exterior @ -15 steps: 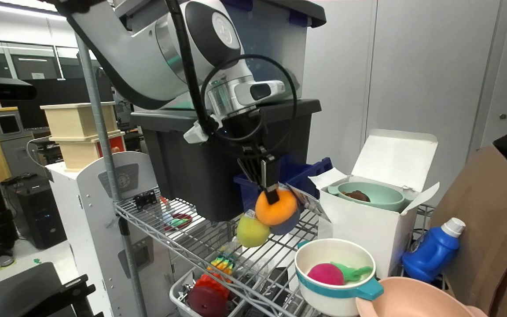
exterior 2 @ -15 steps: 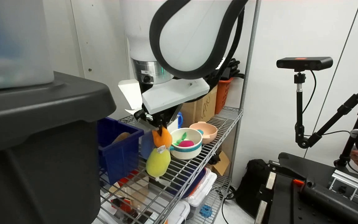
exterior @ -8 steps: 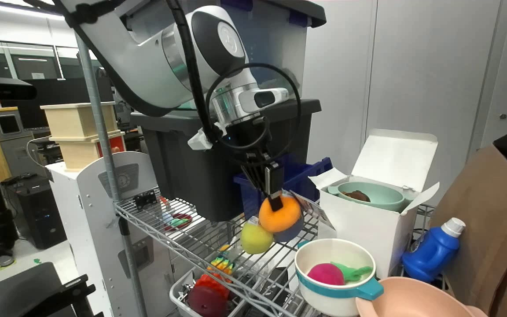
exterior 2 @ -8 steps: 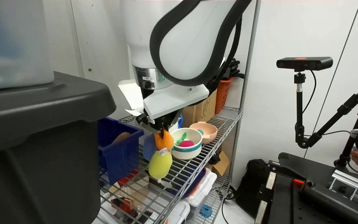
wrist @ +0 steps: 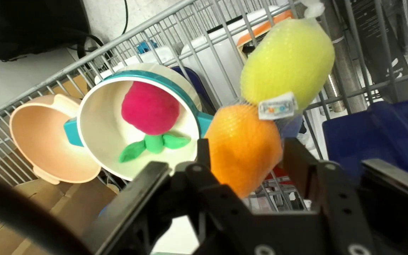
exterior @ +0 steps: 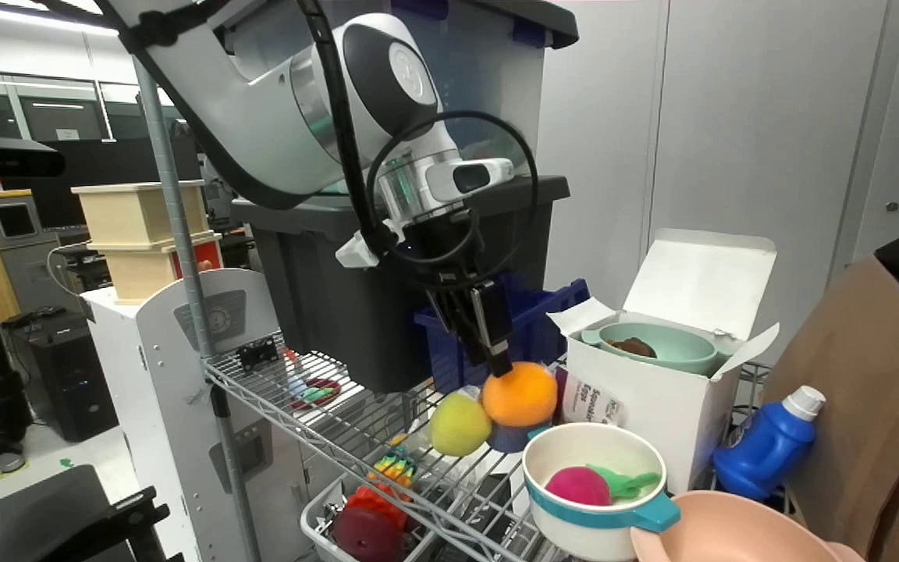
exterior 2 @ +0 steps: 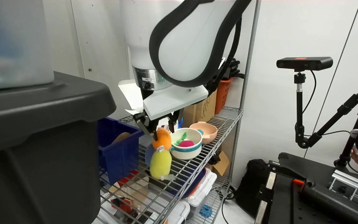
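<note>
Wire shelf (exterior 2: 230,115) against a pale wall (exterior: 769,140): gripper (wrist: 247,150) at an orange ball (wrist: 243,148).
The gripper stands partway spread, straddling the orange ball, with no grip on it; whether either side brushes the ball cannot be told. A thin net (wrist: 313,10) encloses the orange ball and a yellow ball (wrist: 289,63), set end to end, with a tag (wrist: 277,106) where they meet. A blue ball (exterior: 508,439) shows, partly hidden, below the orange ball in an exterior view. The balls lie between a blue bin (exterior 2: 118,165) and a white pot (exterior: 574,531), the pot just beside. The pot contains a pink ball (exterior: 578,485) with green leaves (exterior: 625,484). A peach bowl (wrist: 53,141) adjoins the pot. Farther out stand a white box (exterior: 629,421) bearing a green bowl (exterior: 684,351), and a tilted blue bottle (exterior: 765,445).
</note>
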